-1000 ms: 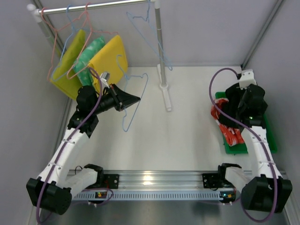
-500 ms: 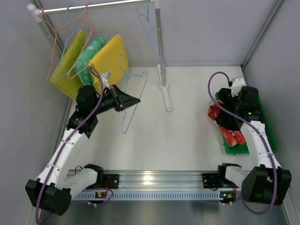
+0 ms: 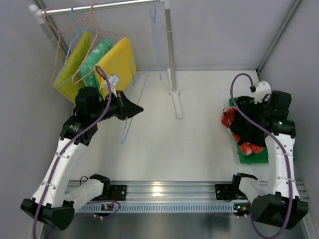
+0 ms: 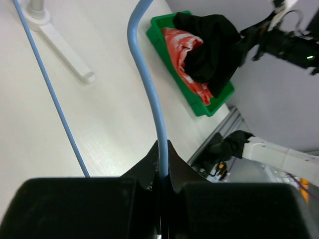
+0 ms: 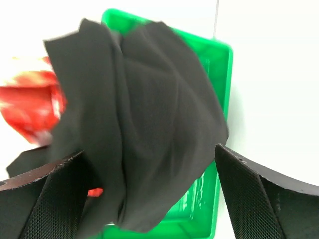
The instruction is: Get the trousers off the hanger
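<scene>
White worktop (image 3: 189,144), grey walls. Left tool (image 4: 160,149) is pinched tight on a blue hanger (image 4: 149,84) wire. Right tool (image 5: 149,152) is spread wide above black trousers (image 5: 149,99), heaped over red-orange trousers (image 5: 30,104) in a green bin (image 5: 219,64) at right of frame. Yellow pairs (image 3: 117,62) hang upper left.

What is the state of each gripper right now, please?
Left gripper: jaws closed on the blue hanger wire.
Right gripper: jaws wide open; the black trousers lie between them, not clamped.

black trousers (image 5: 144,114), red-orange trousers (image 4: 175,42), blue hanger (image 4: 156,124)
</scene>
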`<state>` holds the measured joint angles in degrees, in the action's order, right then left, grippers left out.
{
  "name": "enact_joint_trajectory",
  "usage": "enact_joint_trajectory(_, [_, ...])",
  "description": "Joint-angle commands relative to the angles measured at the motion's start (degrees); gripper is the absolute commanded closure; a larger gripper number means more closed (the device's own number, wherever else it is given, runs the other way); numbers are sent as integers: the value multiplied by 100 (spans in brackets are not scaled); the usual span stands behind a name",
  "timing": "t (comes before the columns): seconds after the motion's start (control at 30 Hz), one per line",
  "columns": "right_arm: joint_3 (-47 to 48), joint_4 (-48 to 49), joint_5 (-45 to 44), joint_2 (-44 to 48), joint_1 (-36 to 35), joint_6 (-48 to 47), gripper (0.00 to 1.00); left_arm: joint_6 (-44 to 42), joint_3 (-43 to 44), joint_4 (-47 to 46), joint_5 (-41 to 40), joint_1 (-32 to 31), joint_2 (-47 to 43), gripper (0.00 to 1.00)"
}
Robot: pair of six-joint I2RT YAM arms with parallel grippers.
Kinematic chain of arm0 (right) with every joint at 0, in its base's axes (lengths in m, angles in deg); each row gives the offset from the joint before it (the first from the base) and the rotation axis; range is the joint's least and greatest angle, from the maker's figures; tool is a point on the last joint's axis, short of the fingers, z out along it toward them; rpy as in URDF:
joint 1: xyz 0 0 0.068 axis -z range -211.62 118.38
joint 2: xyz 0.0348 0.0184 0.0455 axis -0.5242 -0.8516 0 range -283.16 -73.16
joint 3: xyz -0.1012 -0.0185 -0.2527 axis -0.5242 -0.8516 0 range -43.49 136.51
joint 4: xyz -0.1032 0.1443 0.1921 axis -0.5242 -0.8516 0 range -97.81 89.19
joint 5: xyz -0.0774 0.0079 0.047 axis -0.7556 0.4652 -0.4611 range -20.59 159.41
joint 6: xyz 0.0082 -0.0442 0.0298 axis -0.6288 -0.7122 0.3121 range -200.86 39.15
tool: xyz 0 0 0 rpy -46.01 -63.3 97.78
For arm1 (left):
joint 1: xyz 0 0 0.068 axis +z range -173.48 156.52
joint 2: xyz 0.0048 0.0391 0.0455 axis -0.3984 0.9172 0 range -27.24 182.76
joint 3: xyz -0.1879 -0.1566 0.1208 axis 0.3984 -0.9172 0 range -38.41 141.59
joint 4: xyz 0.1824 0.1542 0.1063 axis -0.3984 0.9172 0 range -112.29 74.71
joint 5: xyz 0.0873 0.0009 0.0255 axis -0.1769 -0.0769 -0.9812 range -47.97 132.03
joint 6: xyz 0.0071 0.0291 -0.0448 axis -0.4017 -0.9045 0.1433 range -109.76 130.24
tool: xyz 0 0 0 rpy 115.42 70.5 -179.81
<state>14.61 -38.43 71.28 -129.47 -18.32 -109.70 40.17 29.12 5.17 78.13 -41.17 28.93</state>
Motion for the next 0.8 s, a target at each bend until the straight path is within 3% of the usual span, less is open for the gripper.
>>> enact_joint_trajectory(0.0, [754,-693,796,200,76,-157,0,-970,454,549,-445,-24,132,100])
enact_joint_trajectory(0.27, [1563,-1282,1473,164,76,-43,0,-1288,1341,708,-779,-24,685,100])
enact_joint_trajectory(0.4, [1607,-1186,1843,384,76,89,1,-1227,1772,419,-885,-24,1010,100])
enact_joint_trajectory(0.53, [1660,-1142,1589,323,76,107,0,-1200,2333,269,-999,-24,1493,100])
enact_joint_trajectory(0.77, [1607,-545,2405,780,76,783,0,-1077,3652,180,-1140,-15,2459,100])
